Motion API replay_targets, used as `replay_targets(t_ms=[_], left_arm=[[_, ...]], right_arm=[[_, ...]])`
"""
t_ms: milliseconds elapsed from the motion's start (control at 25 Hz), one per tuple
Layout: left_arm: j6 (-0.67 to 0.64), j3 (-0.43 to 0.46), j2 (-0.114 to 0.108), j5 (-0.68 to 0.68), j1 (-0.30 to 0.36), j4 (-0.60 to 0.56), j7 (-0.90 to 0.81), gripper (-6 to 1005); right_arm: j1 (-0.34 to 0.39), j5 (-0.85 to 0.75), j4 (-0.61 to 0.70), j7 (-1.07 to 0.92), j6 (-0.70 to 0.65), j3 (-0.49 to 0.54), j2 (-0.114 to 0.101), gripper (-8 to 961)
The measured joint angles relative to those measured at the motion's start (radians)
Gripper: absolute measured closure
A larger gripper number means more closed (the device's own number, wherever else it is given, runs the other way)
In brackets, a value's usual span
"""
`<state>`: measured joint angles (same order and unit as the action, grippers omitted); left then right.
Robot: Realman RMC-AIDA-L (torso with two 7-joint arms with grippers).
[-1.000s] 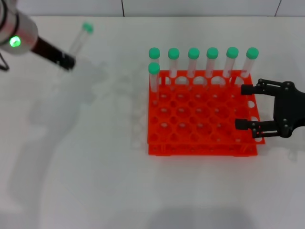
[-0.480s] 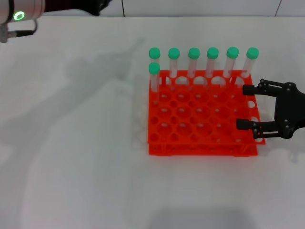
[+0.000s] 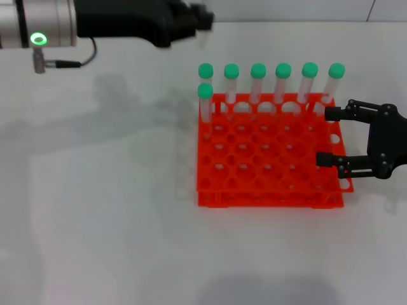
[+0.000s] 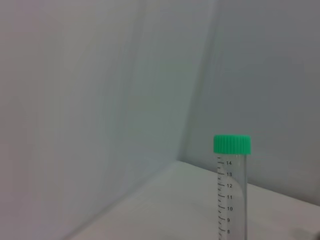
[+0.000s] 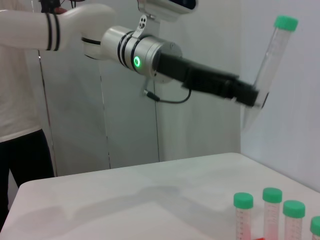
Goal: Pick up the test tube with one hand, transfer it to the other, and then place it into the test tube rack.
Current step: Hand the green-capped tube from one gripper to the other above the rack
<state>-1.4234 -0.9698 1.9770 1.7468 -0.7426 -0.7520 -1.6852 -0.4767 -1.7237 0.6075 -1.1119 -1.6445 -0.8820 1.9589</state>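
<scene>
My left gripper (image 3: 198,20), on the green-ringed arm, is at the back of the table, left of and behind the rack, raised above it. It is shut on the lower end of the test tube (image 5: 272,55), which tilts upward with its green cap (image 5: 286,22) on top. The tube also shows in the left wrist view (image 4: 231,195). The orange-red test tube rack (image 3: 270,168) holds several green-capped tubes (image 3: 257,71) along its back and left side. My right gripper (image 3: 325,136) is open and empty over the rack's right edge.
A person in a white shirt (image 5: 20,75) stands beyond the table in the right wrist view. Several capped tubes (image 5: 243,201) in the rack show at that view's lower corner. White tabletop (image 3: 95,203) lies to the left of the rack.
My left arm has swung right along the back of the table, carrying the tube from the far left to behind the rack's left corner. The right gripper has barely moved.
</scene>
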Motion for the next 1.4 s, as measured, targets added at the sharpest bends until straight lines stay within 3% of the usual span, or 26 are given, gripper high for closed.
replay_targets(t_ms=[160, 520, 840, 1000, 1240, 1400], left_arm=[[-0.078, -0.003, -0.017, 0.042, -0.068, 0.131, 0.117, 809], [-0.068, -0.003, 0.053, 0.23, -0.105, 0.145, 0.18, 809], [-0.017, -0.013, 0.067, 0.244, -0.111, 0.145, 0.205, 809], [-0.008, -0.014, 0.076, 0.245, -0.112, 0.145, 0.212, 809], [0.005, -0.015, 0.086, 0.246, -0.112, 0.141, 0.227, 809], [0.013, -0.021, 0.092, 0.246, -0.112, 0.141, 0.227, 809]], right_arm=[[-0.002, 0.0, 0.0, 0.0, 0.0, 0.0, -0.001, 94], [0.0, 0.016, 0.0, -0.013, -0.001, 0.012, -0.007, 95], [-0.053, 0.069, -0.009, -0.144, -0.014, 0.119, -0.027, 95], [-0.069, 0.152, -0.056, -0.16, -0.021, 0.128, -0.006, 96], [-0.095, 0.252, -0.187, -0.064, 0.007, 0.123, 0.051, 96], [-0.131, 0.262, -0.281, -0.019, 0.02, 0.118, 0.062, 96]])
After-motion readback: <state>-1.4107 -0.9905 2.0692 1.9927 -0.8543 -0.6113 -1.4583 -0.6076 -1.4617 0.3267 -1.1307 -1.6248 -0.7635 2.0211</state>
